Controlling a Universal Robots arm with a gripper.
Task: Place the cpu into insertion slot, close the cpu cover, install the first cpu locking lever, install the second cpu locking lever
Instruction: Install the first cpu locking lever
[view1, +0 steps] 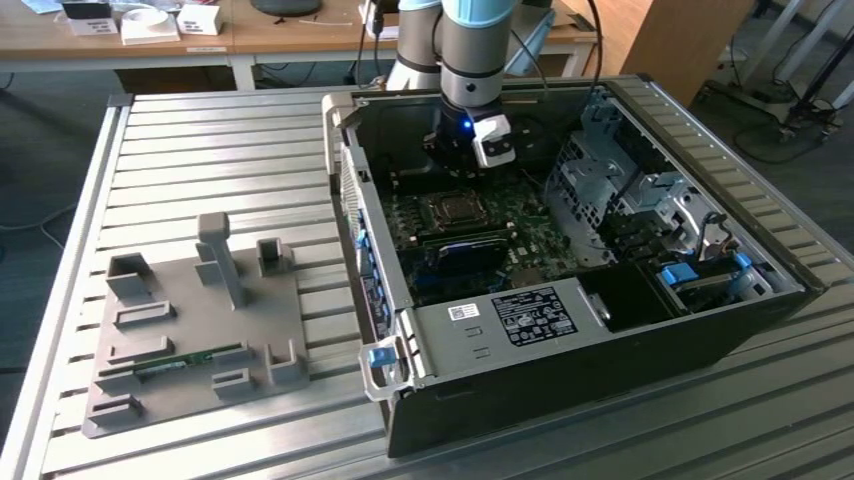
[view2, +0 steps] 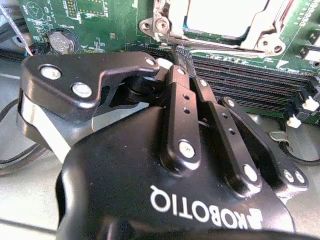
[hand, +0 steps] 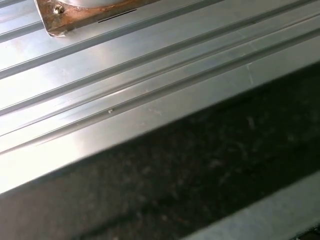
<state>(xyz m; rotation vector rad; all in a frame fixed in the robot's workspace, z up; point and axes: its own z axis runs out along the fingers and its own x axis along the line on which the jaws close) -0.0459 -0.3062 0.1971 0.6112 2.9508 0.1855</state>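
on the ribbed metal table (view1: 200, 140), at the exterior view's left of the open computer case (view1: 574, 330), sits a grey fixture plate (view1: 187, 330) with a small green board lying in it. inside the case, the arm (view1: 470, 50) reaches down over the green motherboard (view1: 534, 235), with the gripper (view1: 470, 150) just above the insertion slot (view1: 458, 210). in the second wrist view the gripper's fingers (view2: 181, 65) are together, tips meeting at the corner of the cpu cover (view2: 260, 30). the cover lies flat over the cpu (view2: 225, 15), whose pale top shows through its window. black memory slots (view2: 250, 85) run just beside the cover.
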